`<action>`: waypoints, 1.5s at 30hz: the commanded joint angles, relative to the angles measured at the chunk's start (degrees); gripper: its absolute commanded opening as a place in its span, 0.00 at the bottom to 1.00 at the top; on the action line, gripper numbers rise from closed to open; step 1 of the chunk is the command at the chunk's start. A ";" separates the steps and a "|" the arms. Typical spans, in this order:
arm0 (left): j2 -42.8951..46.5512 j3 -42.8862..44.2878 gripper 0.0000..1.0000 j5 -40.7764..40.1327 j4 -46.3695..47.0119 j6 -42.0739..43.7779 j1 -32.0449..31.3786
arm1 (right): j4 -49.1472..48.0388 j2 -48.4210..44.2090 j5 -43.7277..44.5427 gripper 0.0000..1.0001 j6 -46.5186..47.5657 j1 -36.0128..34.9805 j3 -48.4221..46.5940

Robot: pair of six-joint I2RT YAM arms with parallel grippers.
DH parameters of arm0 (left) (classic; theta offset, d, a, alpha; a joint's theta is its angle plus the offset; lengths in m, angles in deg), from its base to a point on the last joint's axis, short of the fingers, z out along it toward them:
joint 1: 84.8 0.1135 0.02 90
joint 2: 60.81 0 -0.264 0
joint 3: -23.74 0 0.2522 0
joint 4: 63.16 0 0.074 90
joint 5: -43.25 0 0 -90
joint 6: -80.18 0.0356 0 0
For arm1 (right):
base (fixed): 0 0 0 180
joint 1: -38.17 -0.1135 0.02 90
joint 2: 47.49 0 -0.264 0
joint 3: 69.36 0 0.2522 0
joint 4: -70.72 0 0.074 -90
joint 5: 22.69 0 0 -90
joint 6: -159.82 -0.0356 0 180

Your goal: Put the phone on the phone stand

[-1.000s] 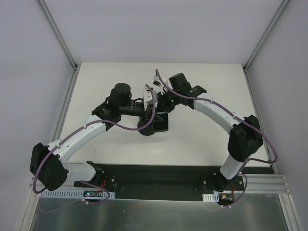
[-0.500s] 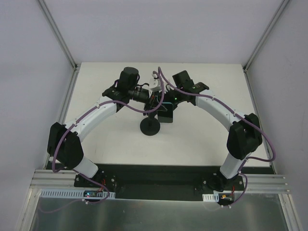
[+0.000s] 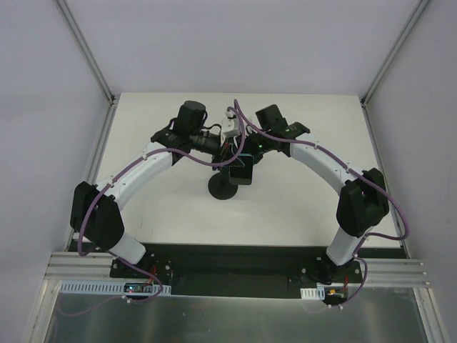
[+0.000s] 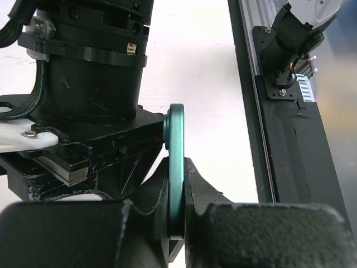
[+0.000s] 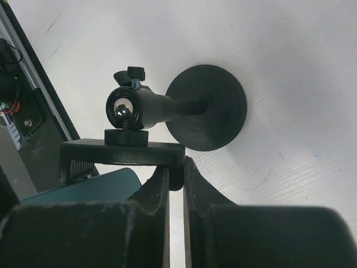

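Left gripper (image 4: 176, 178): clamped across phone (image 4: 176, 134) faces.
Right gripper (image 5: 175, 173): pinched phone stand (image 5: 206, 109) head.
Handling: we judged phone rigid, slick.

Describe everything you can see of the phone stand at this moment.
The phone stand is matte black: a round disc base flat on the white table, a stem, a shiny ball joint with a small thumbscrew, and a flat clamp bar on top. It looks upright. The right gripper is shut on the bar's end. The phone, teal-edged, lies close beside the bar; whether they touch cannot be told.
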 commanded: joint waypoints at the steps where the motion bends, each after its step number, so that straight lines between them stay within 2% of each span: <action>1: 1.26 2.77 0.00 -4.71 -0.44 3.61 2.00 | -0.47 -2.32 -3.01 0.01 0.95 -0.12 -1.91; 4: -1.11 6.36 0.00 -1.47 -1.32 3.53 2.44 | -0.47 -2.15 -5.30 0.01 1.30 -0.04 -1.82; 5: -2.50 7.34 0.00 2.29 -2.11 3.44 2.88 | -0.55 -2.15 -5.48 0.01 1.48 -0.04 -1.91; 9: -5.24 10.60 0.00 8.65 -4.04 1.86 4.72 | 0.32 -2.23 -5.48 0.01 2.71 -0.04 -1.73; 17: -5.59 10.25 0.00 6.55 -8.62 5.46 5.43 | 0.24 -1.27 -10.04 0.01 2.62 0.14 -2.61; 25: -7.27 12.71 0.00 9.00 -10.90 6.95 5.43 | 0.68 0.14 -13.56 0.01 2.89 1.01 -5.07; 32: -9.55 14.47 0.00 8.13 -17.23 8.71 5.96 | 1.20 0.41 -16.72 0.01 4.03 1.72 -6.57; 45: -7.35 12.27 0.00 5.05 -24.79 12.76 6.31 | 3.57 -0.21 -12.34 0.01 5.09 1.99 -6.74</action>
